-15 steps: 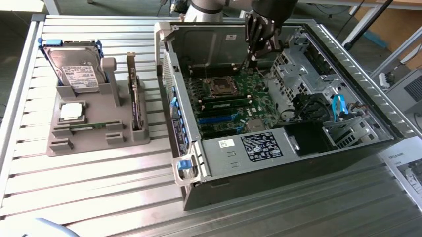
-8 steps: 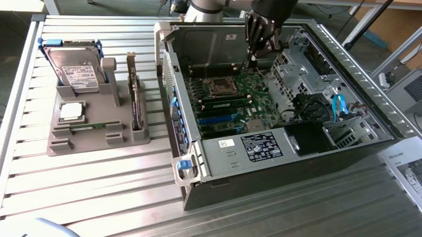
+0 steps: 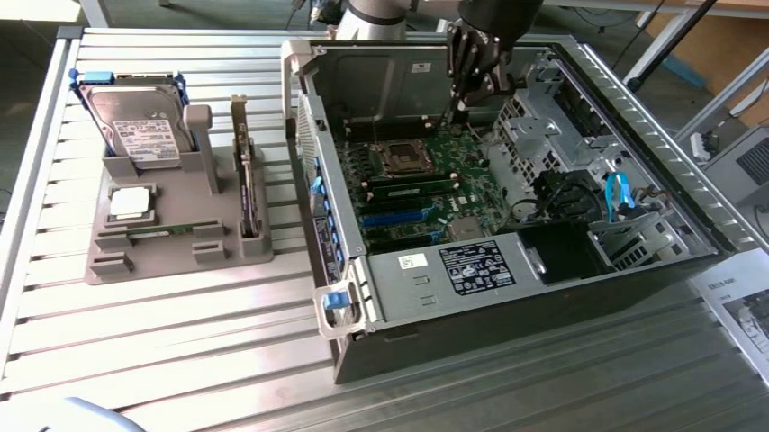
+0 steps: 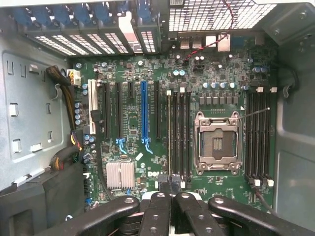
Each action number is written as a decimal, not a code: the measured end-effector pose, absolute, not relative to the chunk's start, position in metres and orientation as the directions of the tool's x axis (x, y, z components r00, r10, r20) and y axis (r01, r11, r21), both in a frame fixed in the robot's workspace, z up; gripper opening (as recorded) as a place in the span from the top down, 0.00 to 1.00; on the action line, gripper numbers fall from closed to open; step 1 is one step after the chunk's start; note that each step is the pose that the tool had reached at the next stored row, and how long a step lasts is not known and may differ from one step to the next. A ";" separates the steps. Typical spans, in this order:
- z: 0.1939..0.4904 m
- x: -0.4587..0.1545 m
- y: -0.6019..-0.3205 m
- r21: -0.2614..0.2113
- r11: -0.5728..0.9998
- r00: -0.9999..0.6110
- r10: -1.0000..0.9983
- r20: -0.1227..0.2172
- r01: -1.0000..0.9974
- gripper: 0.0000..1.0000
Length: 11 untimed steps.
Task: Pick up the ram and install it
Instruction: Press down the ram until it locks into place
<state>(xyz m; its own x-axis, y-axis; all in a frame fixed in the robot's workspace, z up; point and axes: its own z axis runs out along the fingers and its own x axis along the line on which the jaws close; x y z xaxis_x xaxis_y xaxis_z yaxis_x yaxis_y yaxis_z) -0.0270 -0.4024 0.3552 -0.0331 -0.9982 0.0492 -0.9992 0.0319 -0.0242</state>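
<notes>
I've got the fingers (image 4: 170, 184) pressed shut, empty, hovering over the motherboard (image 4: 162, 123) slots; ram (image 3: 251, 200) waits in its holder (image 3: 168, 238).

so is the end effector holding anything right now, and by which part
Nothing that can be seen: the end effector is shut above the motherboard, with no ram between its fingertips.

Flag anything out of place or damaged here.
Nothing stands out. The open black computer case lies flat on the slatted metal table, its green motherboard tidy, and the black end effector hangs shut above it.
</notes>
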 end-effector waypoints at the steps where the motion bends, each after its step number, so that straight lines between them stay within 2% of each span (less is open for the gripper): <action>1: 0.355 -0.027 -0.402 -0.024 0.043 -0.044 -0.998 0.049 -0.999 0.90; 11: 0.354 -0.027 -0.402 -0.024 0.228 -0.229 -0.972 0.049 -0.973 0.90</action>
